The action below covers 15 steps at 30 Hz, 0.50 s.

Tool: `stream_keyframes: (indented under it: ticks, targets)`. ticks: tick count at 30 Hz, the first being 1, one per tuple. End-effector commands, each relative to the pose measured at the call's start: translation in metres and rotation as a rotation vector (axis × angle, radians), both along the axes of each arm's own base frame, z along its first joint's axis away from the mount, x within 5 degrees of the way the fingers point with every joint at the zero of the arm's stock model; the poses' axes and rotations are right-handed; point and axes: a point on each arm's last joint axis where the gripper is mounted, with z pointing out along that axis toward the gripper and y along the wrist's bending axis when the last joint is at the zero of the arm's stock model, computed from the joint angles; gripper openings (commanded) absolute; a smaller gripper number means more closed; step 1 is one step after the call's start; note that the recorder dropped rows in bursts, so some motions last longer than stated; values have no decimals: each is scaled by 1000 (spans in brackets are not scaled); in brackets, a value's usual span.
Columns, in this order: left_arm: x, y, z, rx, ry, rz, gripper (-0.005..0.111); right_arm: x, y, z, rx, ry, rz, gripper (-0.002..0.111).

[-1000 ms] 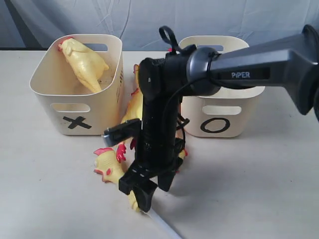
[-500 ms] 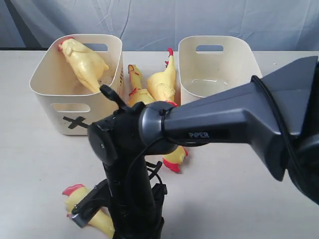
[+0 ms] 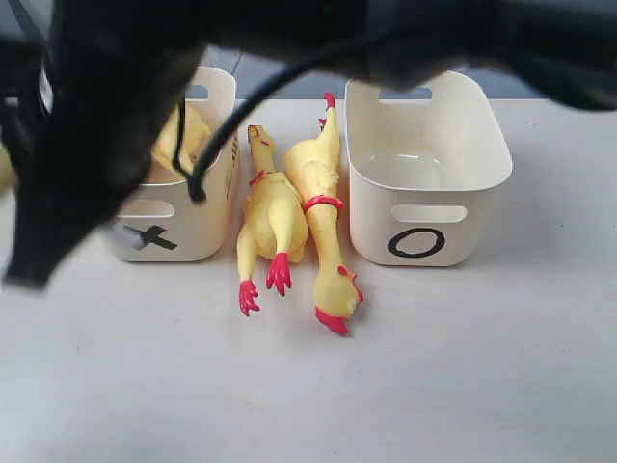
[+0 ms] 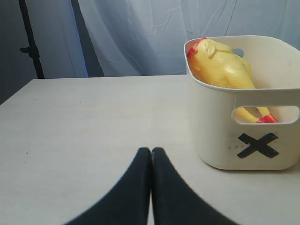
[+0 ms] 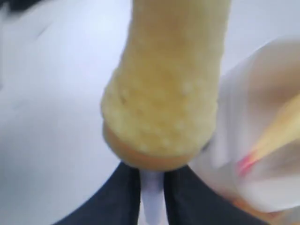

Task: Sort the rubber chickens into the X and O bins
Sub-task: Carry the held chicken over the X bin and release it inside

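The right arm (image 3: 106,116) is now a dark blur across the top and left of the exterior view; half a second ago it stood at lower centre. The small chicken (image 5: 164,93) has left the table (image 3: 434,386) at lower left and fills the right wrist view, pinched by the right gripper (image 5: 151,176). The plump chicken (image 3: 275,217) and the long chicken (image 3: 323,193) lie unmoved between the X bin (image 3: 198,236) and the O bin (image 3: 472,227). The binned chicken (image 4: 220,65) stays in the X bin. The left gripper (image 4: 151,157) has its fingers pressed together.
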Motion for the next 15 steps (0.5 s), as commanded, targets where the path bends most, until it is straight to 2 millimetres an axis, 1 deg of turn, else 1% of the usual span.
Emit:
stream_keyframes:
  ticks: [1,3,4,6,9,11,13,14,15]
  targets:
    - [0,0,2,-12,-22,-4,0,38,9,64,438,-413,-95,-1]
    - [0,0,2,-12,-22,-4,0,51,10,73,599,-442,-124,-1]
    - [0,0,2,-12,-22,-4,0,61,8,74,669,-426,-152,-1]
    - [0,0,2,-12,-22,-4,0,81,2,68,736,-354,-238,-1]
    - [0,0,2,-12,-22,-4,0,111,-10,49,771,-179,-427,-1]
    - [0,0,2,-12,-22,-4,0,121,-13,41,792,-107,-501,-1]
    - [0,0,2,-12,-22,-4,0,127,-14,34,779,-100,-517,10]
    - [0,0,2,-12,-22,-4,0,127,-13,33,779,-99,-515,19]
    - [0,0,2,-12,-22,-4,0,128,-12,32,783,-100,-513,38]
